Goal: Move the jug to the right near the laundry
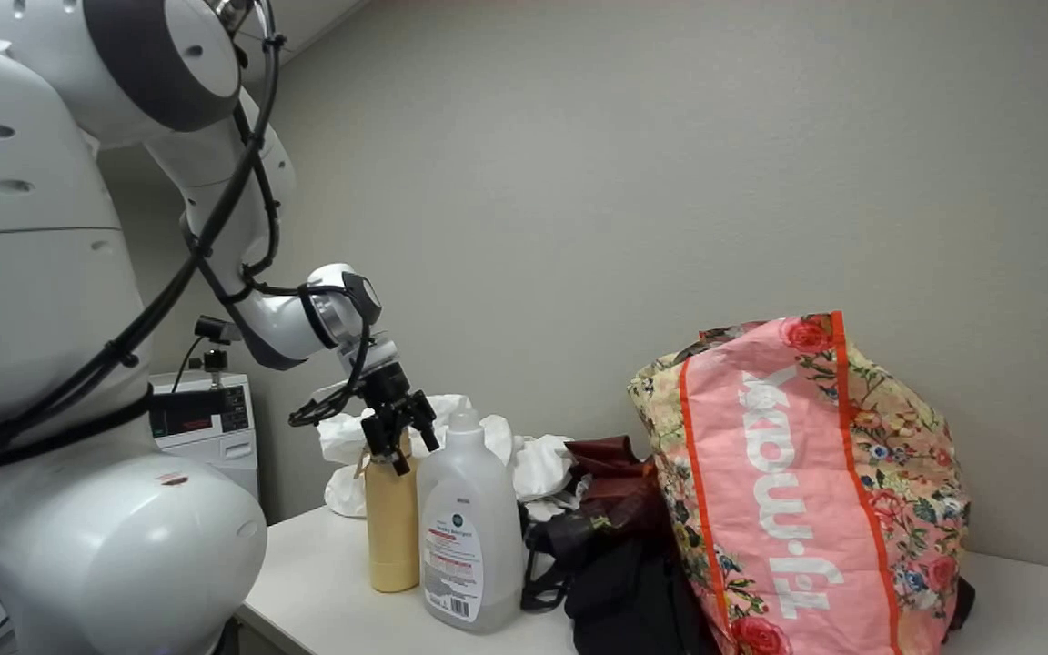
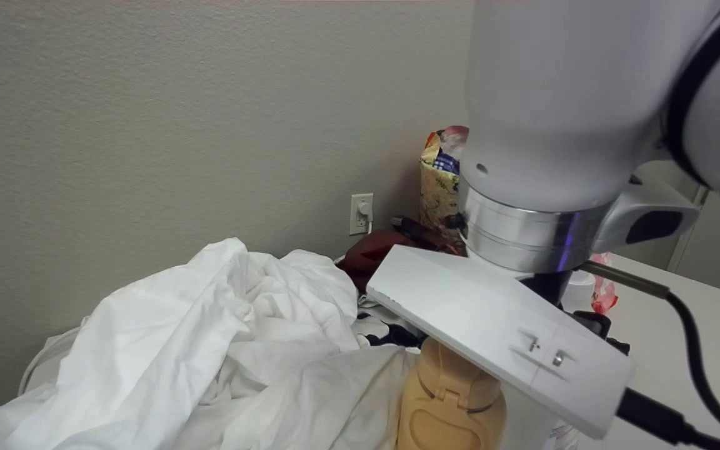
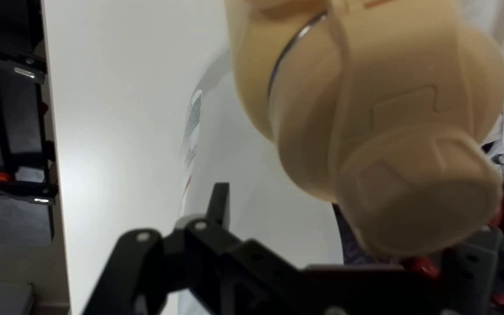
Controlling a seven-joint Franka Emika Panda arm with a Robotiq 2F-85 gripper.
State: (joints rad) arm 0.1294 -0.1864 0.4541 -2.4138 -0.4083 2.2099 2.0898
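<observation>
The jug (image 1: 495, 518), large, white and translucent with a label, stands upright on the table. It partly shows in an exterior view (image 2: 525, 420) and lies below my gripper in the wrist view (image 3: 260, 192). The smaller tan bottle (image 1: 392, 537) stands beside it. My gripper (image 1: 415, 454) is open over the bottle's top, beside the jug's cap. In the wrist view the bottle's lid (image 3: 414, 183) sits in front of the right finger; contact cannot be told. The laundry, a pink floral bag (image 1: 788, 491), stands right of the jug, with dark garments (image 1: 624, 582) between.
A heap of white cloth (image 2: 241, 350) lies behind the bottle and jug against the wall. Dark red fabric (image 1: 610, 482) lies between the jug and the bag. The white table's edge (image 3: 55, 153) shows in the wrist view. A wall outlet (image 2: 362, 214) is behind.
</observation>
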